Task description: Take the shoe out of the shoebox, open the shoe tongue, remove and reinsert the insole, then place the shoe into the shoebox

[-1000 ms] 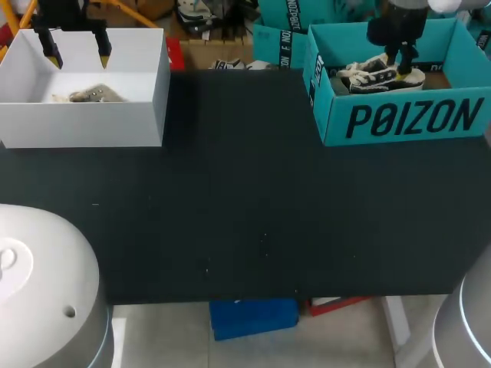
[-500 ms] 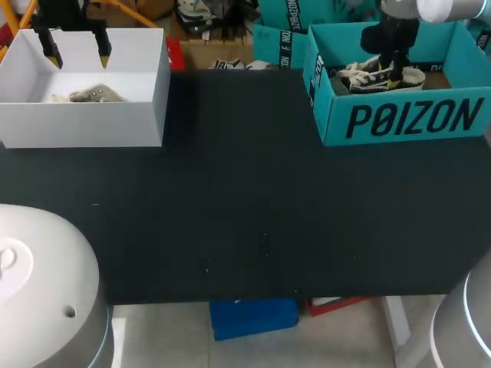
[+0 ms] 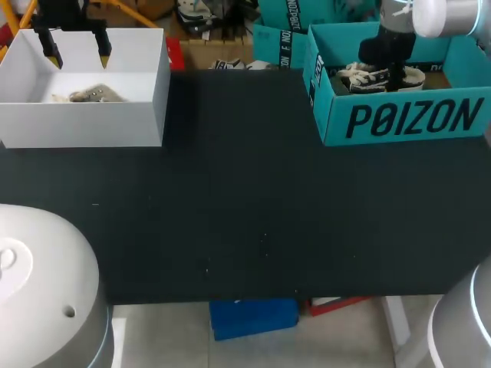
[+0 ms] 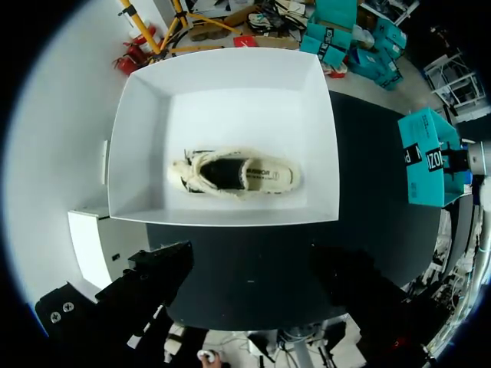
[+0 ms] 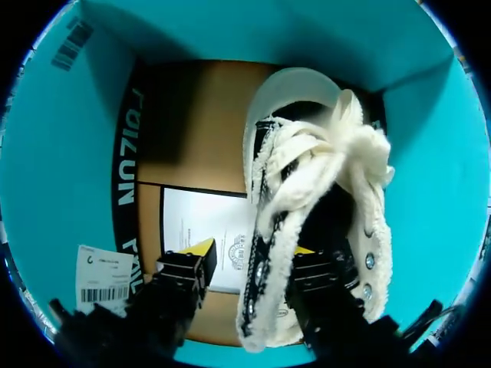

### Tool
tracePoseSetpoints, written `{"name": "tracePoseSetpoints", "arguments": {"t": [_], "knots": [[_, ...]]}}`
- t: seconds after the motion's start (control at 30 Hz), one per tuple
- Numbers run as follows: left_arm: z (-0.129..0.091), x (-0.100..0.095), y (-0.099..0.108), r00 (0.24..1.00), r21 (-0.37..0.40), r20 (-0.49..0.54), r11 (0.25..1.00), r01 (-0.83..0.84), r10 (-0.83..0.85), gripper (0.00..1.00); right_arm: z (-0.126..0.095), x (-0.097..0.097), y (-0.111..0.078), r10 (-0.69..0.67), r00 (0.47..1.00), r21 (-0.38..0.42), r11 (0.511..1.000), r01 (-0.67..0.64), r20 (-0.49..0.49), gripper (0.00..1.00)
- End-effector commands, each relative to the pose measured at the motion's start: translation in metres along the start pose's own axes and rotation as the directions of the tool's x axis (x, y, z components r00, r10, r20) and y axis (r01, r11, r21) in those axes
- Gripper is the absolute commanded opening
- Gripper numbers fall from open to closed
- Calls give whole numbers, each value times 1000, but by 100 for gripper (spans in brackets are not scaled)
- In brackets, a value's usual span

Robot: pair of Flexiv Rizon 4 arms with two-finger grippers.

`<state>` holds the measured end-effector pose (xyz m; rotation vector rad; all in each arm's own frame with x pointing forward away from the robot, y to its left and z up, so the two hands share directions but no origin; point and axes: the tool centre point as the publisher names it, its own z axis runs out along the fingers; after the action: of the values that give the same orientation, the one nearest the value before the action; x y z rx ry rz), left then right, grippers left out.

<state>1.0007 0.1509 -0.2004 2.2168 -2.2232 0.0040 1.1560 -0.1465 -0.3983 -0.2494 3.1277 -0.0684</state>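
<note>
Your left hand [image 3: 78, 57] hangs at far left, pointing straight down. Fingers [image 3: 51, 42] spread wide, yellow tips [image 3: 103, 57] level with each other. Your right arm [image 3: 437, 15] comes in from far right corner, wrist bent downward. Your right hand [image 3: 393, 74] points down, set low. In right wrist view its fingers stand apart, both yellow tips showing.

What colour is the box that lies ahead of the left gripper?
The box is plain white; the left wrist view shows it best.
</note>
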Motion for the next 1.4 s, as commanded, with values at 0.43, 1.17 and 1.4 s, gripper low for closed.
{"name": "tracePoseSetpoints", "arguments": {"t": [0.43,1.17,1.4], "knots": [[0,0,0,1000,-1,2,1000,2,-2,100,15,-1,-4,10,1000,6,1000,-9,-10,0],[0,0,0,1000,-1,2,1000,2,-2,100,-71,6,-7,30,997,79,996,-36,73,0],[0,0,0,1000,-1,2,1000,2,-2,100,-112,19,-3,59,990,94,993,-71,125,0]]}}
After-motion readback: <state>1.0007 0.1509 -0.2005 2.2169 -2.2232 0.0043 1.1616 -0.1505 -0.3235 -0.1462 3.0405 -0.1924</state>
